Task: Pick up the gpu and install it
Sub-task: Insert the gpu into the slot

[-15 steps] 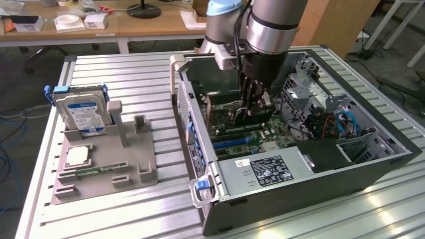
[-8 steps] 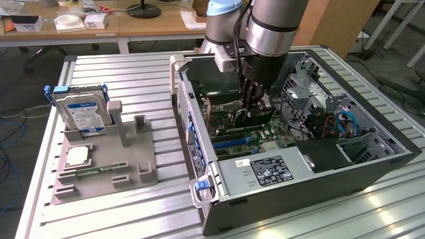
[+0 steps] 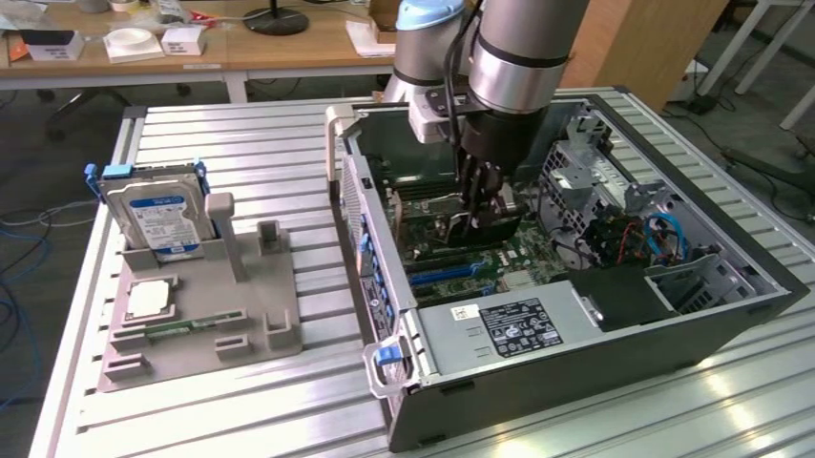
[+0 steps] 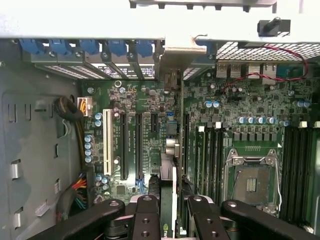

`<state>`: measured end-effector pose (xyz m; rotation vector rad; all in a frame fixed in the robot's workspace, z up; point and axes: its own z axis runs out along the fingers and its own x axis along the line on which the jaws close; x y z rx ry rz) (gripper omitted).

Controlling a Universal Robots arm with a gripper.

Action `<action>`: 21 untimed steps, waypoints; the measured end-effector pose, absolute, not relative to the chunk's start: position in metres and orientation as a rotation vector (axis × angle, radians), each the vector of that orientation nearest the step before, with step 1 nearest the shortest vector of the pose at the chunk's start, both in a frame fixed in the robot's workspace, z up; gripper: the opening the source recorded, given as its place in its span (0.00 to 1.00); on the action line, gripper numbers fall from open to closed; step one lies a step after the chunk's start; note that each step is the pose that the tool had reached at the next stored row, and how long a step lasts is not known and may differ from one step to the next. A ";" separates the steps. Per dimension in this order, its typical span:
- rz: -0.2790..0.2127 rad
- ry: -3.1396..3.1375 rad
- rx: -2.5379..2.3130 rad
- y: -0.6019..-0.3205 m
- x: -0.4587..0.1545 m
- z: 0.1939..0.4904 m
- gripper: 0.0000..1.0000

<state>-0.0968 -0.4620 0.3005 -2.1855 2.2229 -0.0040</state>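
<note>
The gpu (image 3: 499,230) hangs on edge inside the open computer case (image 3: 713,315), just above the motherboard. My gripper (image 3: 474,219) reaches down into the case and is shut on the card's upper edge. In the wrist view the gpu (image 4: 169,167) appears edge-on as a thin green and silvery strip running away from my gripper (image 4: 172,212). It passes between the black fingers (image 4: 146,215), and its silvery end bracket points toward the slot openings in the case's rear wall. The card lies over the board beside the long black expansion slots (image 4: 139,145).
A silver hard drive (image 3: 159,215) stands in a grey holder (image 3: 204,329) at the exterior view's left, with a square processor chip (image 3: 151,298) lying on it. In the case are the power supply (image 3: 510,329), drive cage (image 3: 598,181), processor socket (image 4: 252,177) and cable bundles (image 4: 75,115).
</note>
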 end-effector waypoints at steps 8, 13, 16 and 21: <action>-0.008 2.225 -2.187 -0.462 -0.097 0.289 0.26; -0.011 2.226 -2.189 -0.462 -0.099 0.282 0.26; -0.013 2.227 -2.190 -0.462 -0.100 0.278 0.26; -0.015 2.227 -2.191 -0.462 -0.101 0.271 0.26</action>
